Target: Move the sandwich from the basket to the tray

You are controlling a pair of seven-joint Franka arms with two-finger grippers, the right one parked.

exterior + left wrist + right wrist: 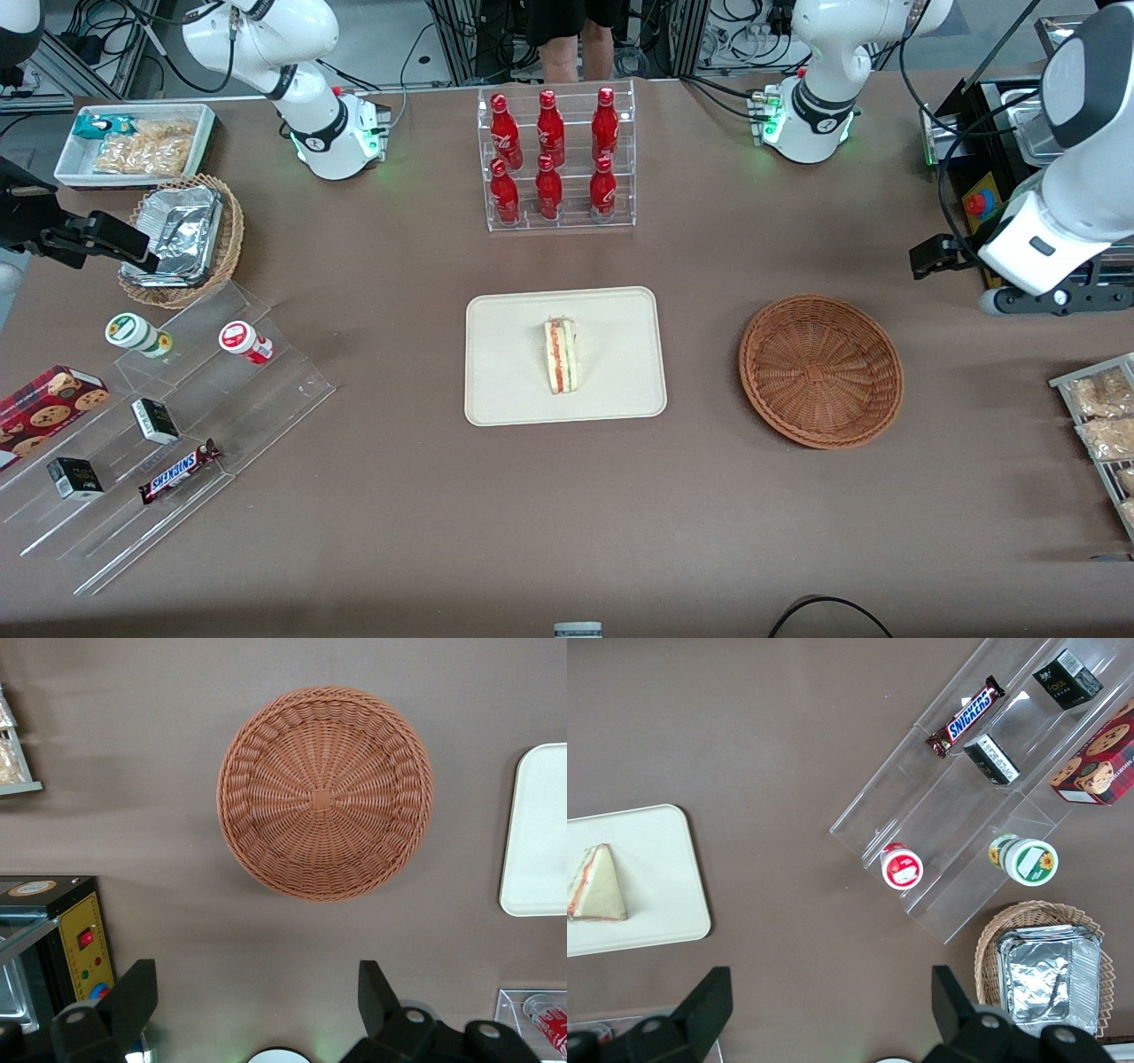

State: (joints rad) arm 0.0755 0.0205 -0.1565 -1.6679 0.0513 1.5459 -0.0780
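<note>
The sandwich [561,356], a pale bread wedge with red and green filling on its edge, lies on the cream-beige tray [611,354] at mid-table; it also shows in the right wrist view [595,886]. The reddish-brown wicker basket [821,372] stands beside the tray, toward the working arm's end, with nothing in it [324,793]. My left gripper [930,257] hovers above the table, farther from the front camera than the basket and well apart from it. Its fingers stand wide open [255,979] with nothing between them. A strip of the tray's rim [536,833] shows too.
A clear rack of red bottles [554,159] stands farther back than the tray. A stepped acrylic display with snacks [168,416], a light wicker basket with a foil tray [182,239] and a white snack bin [133,142] are at the parked arm's end. Bagged snacks [1103,416] and a black control box [974,204] are at the working arm's end.
</note>
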